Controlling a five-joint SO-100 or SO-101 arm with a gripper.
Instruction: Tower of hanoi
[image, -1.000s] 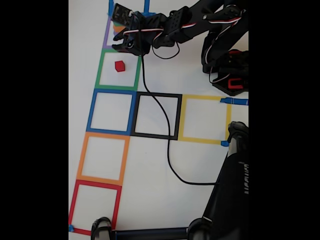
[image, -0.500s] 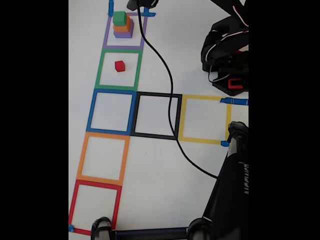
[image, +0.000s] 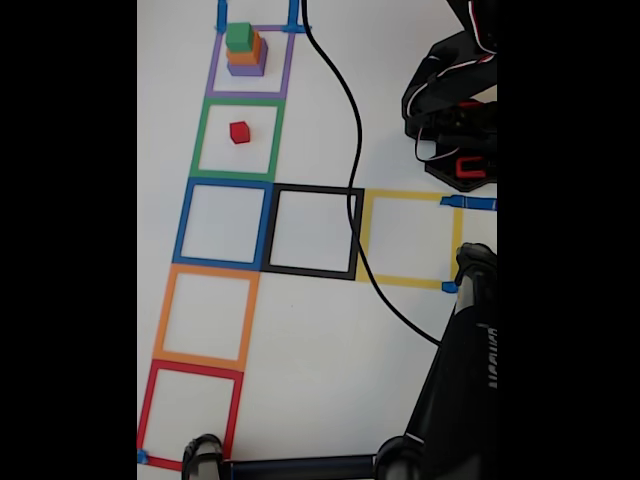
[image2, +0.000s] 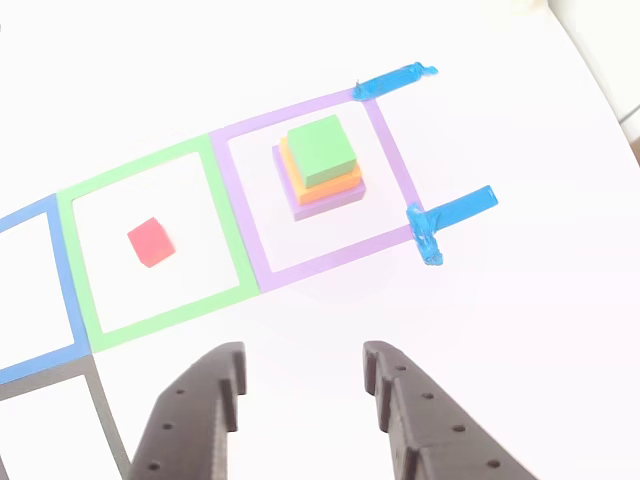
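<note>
In the other view the gripper enters from the six o'clock edge with its two dark fingers spread apart and nothing between them, hanging over bare white table. Toward twelve o'clock from it sits a stack of three cubes inside the purple tape square: the purple cube at the bottom, the orange cube on it, and the green cube on top. The red cube stands alone in the green tape square, at about nine o'clock from the stack. In the fixed view the stack is near the twelve o'clock edge, the red cube just toward six o'clock from it, and a black cable curves across the black tape square.
</note>
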